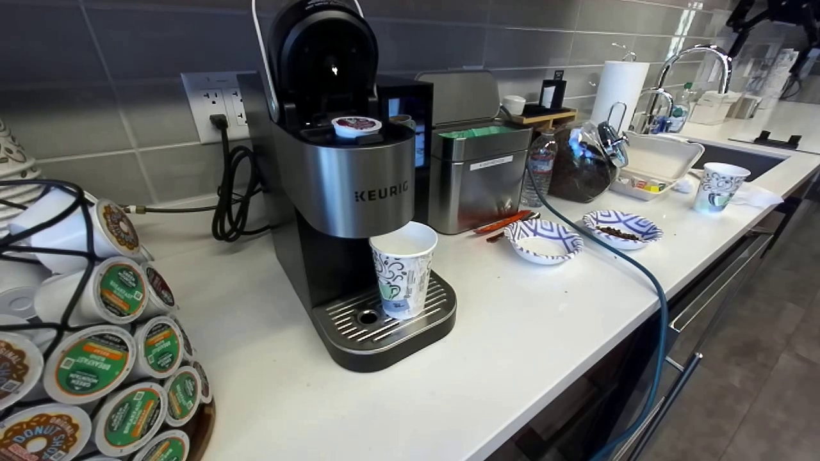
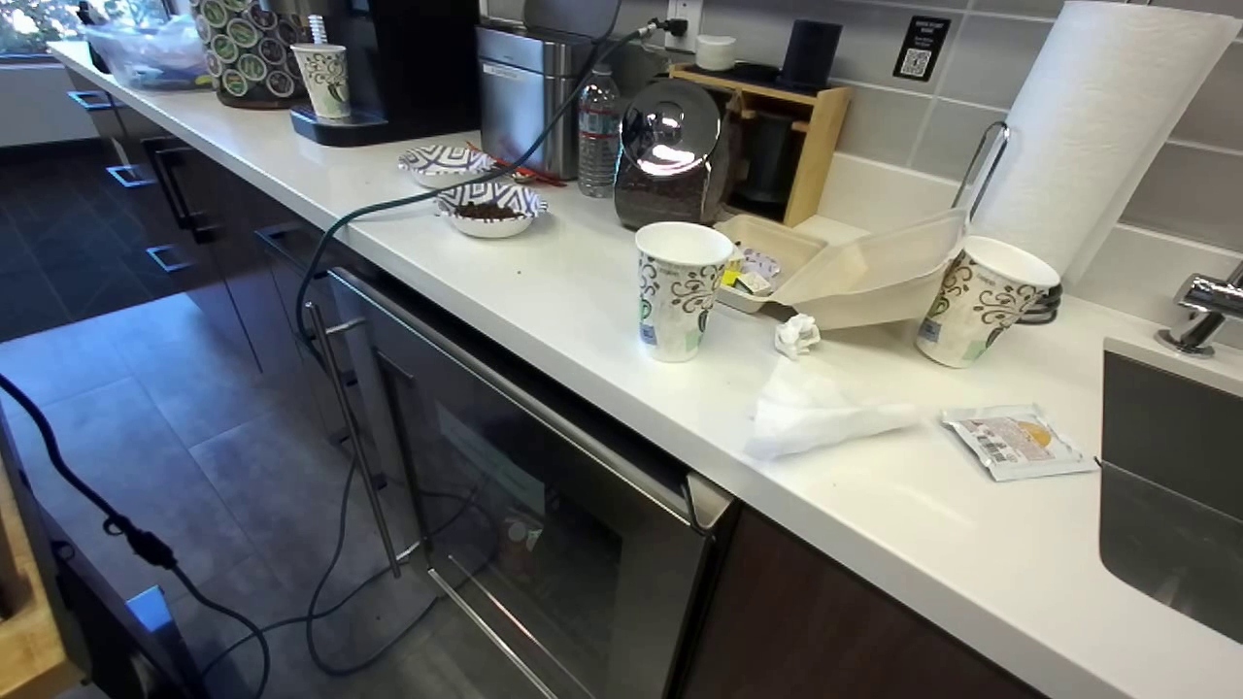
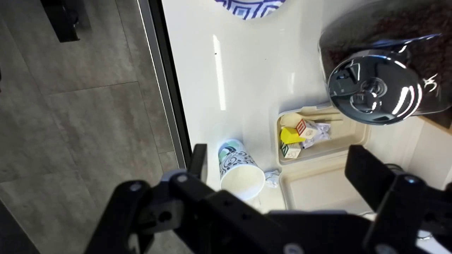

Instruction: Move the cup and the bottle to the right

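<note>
Cup (image 2: 683, 303): we see white paper with dark swirls and blue and green patches near the base; it stands upright, open at the top.
Cup's place: on the worktop (image 2: 573, 296), near the front edge, with a crumpled paper (image 2: 797, 336) just beside it and an opened takeout box (image 2: 884, 277) near.
Bottle (image 1: 543, 163): slim and clear with a partly red label, it stands upright on the worktop between the metal bin (image 1: 477, 192) and the dark-filled jar (image 1: 576, 173); we find it only in both exterior views.
Hand (image 3: 278, 151): in the wrist view we see its fingers spread wide, holding nothing.
Coffee maker (image 1: 359, 192): in an exterior view alone we see its raised lid and the pod (image 1: 356, 125) on its head.
Packet (image 2: 1015, 442): silvery, near the sink (image 2: 1165, 408), shown in an exterior view alone, as is another patterned cup (image 2: 979, 301) beside the paper towel roll (image 2: 1092, 136).
</note>
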Controlling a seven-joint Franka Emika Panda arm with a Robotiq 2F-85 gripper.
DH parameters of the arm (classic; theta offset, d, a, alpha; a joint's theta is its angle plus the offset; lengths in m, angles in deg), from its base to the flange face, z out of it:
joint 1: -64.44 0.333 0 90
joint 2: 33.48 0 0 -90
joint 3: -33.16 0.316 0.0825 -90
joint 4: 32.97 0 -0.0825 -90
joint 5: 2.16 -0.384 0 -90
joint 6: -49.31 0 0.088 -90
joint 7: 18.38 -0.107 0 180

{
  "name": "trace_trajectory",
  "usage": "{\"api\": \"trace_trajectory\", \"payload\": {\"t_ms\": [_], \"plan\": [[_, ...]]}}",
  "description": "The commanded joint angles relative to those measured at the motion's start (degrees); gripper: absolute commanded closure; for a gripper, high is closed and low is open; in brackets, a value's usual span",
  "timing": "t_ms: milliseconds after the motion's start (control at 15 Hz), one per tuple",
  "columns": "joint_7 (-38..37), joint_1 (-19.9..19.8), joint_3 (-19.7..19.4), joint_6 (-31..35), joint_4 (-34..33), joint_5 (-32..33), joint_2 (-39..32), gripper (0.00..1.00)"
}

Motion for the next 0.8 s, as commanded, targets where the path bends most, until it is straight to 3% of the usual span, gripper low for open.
{"api": "trace_trajectory", "payload": {"t_ms": [0, 133, 200, 467, 733], "plan": [[1.4, -1.5, 1.4, -0.4, 0.2, -0.6, 0.8, 0.00], [2.3, -1.6, 1.5, -0.4, 0.8, -0.7, 1.4, 0.00], [10.2, -0.3, 1.1, -0.3, 1.8, -4.2, 0.8, 0.00], [20.1, 0.4, 2.5, 0.7, 6.5, -10.2, 0.8, 0.00], [32.4, 1.0, 3.3, -1.3, 6.0, -15.3, -0.3, 0.00]]}}
